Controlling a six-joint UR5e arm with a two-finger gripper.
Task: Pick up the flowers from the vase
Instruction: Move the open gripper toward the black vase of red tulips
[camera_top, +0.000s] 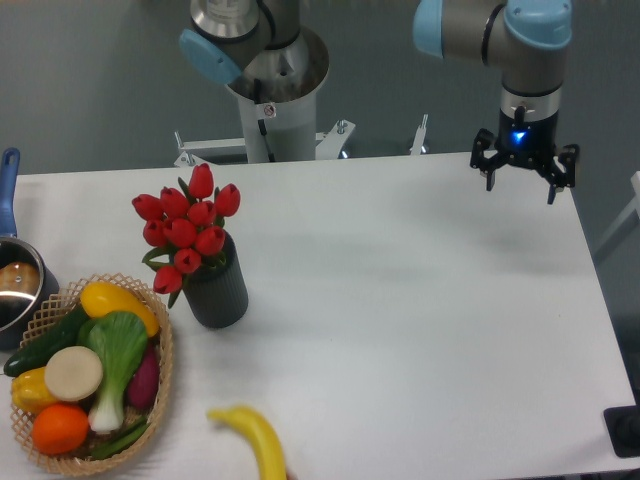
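Claw (523, 178): fingers spread apart, empty, over the desk's (420, 300) far right.
Flowers (185, 225): standing in the vase (217, 290), well left of you.
Risk: gripping buds crushes them; a skewed pull tips the vase.

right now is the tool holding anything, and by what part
Nothing is held. The tool hangs open and empty over the table's far right side, well apart from the flowers, which stand in the vase.
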